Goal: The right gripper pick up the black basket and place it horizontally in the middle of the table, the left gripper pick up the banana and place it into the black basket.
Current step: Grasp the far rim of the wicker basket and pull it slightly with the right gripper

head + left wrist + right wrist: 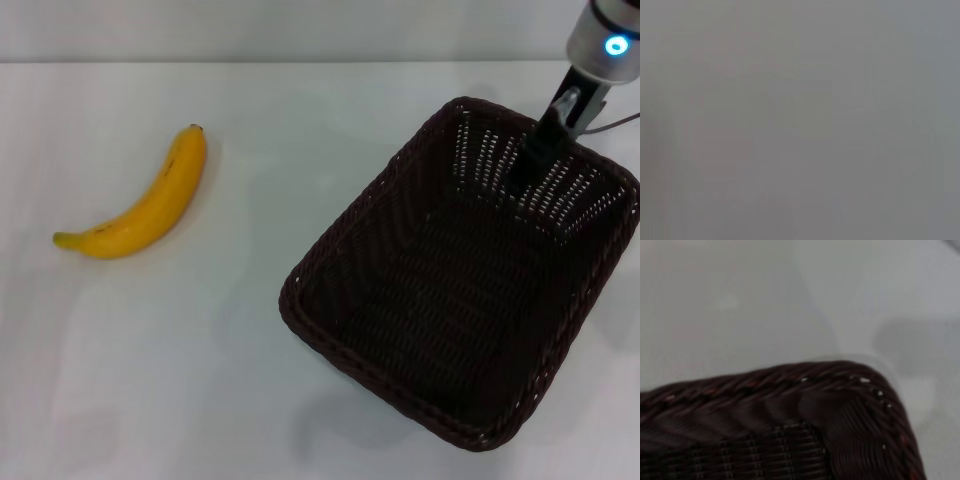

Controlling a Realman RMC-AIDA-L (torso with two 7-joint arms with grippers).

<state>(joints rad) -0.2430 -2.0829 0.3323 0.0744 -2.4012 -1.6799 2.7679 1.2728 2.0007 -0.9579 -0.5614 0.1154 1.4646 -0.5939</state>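
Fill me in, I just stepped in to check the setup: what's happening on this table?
The right gripper is reaching down at the far rim of the black basket, which sits at an angle on the right side of the table. Whether it has hold of the rim is not clear. The banana lies untouched on the table's left, well apart from the basket. The left gripper is out of sight.

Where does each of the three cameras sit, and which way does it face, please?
Head view: from the robot's head, down on the table, the banana, the black basket; the right hand dips at the basket's far wall.
Left wrist view: uniform grey; nothing identifiable.
Right wrist view: close over the basket's rim corner; no fingers visible.
Shared: head and right wrist views both show the basket.
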